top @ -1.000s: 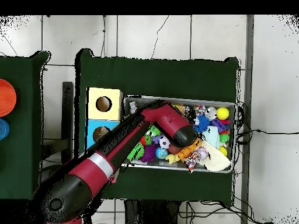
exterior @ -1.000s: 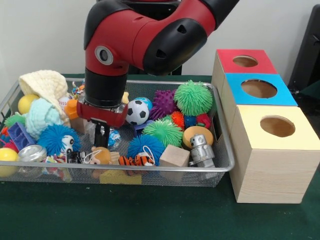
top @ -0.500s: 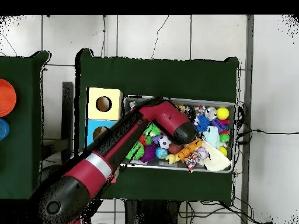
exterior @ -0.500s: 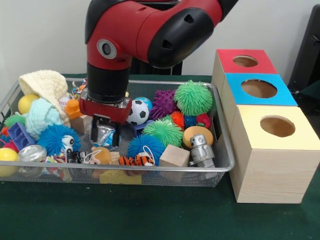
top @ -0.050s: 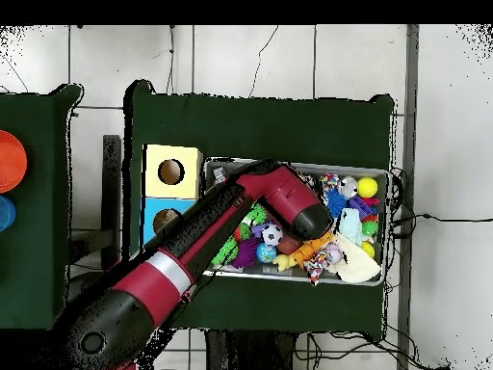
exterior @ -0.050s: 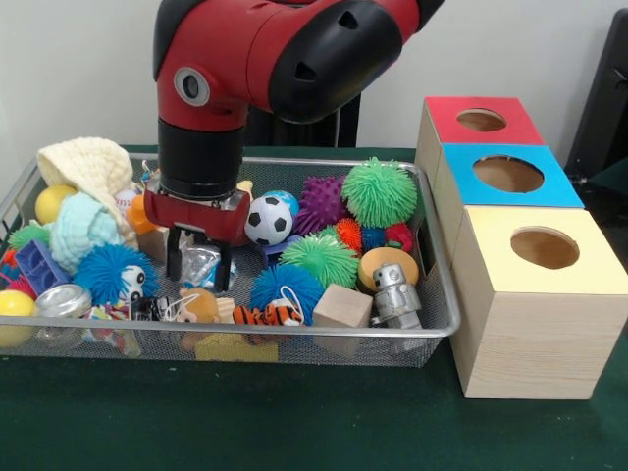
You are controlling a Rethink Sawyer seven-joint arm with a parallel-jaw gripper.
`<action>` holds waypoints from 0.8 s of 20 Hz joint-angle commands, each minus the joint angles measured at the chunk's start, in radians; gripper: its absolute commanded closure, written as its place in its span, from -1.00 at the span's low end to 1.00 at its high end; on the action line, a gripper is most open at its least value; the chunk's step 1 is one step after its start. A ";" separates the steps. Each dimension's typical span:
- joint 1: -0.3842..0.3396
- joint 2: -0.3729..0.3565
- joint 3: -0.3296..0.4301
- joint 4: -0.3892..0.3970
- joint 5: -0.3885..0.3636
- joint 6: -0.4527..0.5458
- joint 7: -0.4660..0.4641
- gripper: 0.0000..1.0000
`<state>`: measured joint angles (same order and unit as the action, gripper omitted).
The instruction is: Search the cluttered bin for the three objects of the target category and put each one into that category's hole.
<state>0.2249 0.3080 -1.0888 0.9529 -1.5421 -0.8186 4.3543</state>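
Observation:
A wire mesh bin (exterior @ -0.050s: 432, 329) is heaped with toys. My gripper (exterior @ -0.050s: 199, 271) hangs open low in its left-middle part, one finger on each side of a crinkly silver and blue packet (exterior @ -0.050s: 203, 261). Close by are a soccer ball (exterior @ -0.050s: 268, 221), a blue fuzzy ball with eyes (exterior @ -0.050s: 113, 273), a toy tiger (exterior @ -0.050s: 267, 315) and a wooden cube (exterior @ -0.050s: 342, 306). Beside the bin stand three boxes with round holes: red (exterior @ -0.050s: 483, 120), blue (exterior @ -0.050s: 508, 174) and yellow (exterior @ -0.050s: 546, 248). In the overhead view the arm's wrist (top @ -0.050s: 306, 220) covers the gripper.
Green (exterior @ -0.050s: 379, 191), purple (exterior @ -0.050s: 321, 202) and blue (exterior @ -0.050s: 286, 289) spiky balls, a grey toy robot (exterior @ -0.050s: 396, 294), a yellow ball (exterior @ -0.050s: 53, 203) and a cream knitted hat (exterior @ -0.050s: 88, 163) crowd the bin. From above, the arm crosses the bin (top @ -0.050s: 358, 171) beside the yellow box (top @ -0.050s: 171, 171).
The gripper's fingers, together a second ago, have spread apart around the silver packet. The arm has shifted a little to the left in the front view.

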 commanded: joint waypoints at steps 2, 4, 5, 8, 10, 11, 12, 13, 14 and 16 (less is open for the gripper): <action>0.007 -0.047 0.146 0.065 0.072 -0.010 0.007 -1.00; 0.017 -0.077 0.152 0.124 0.083 -0.008 -0.024 -1.00; 0.023 -0.091 0.153 0.147 0.085 -0.011 -0.026 -1.00; 0.036 -0.131 0.163 0.195 0.089 -0.019 -0.056 -1.00; 0.037 -0.140 0.168 0.194 0.074 -0.043 -0.048 -1.00; 0.034 -0.144 0.171 0.193 0.068 -0.051 -0.045 -1.00; 0.031 -0.146 0.178 0.196 0.064 -0.055 -0.048 -1.00; 0.029 -0.144 0.182 0.196 0.061 -0.051 -0.050 -1.00; 0.025 -0.141 0.187 0.196 0.059 -0.045 -0.054 -1.00; 0.014 -0.138 0.200 0.196 0.058 -0.038 -0.068 -1.00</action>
<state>0.2616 0.1855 -1.0743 1.1025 -1.5313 -0.8188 4.3543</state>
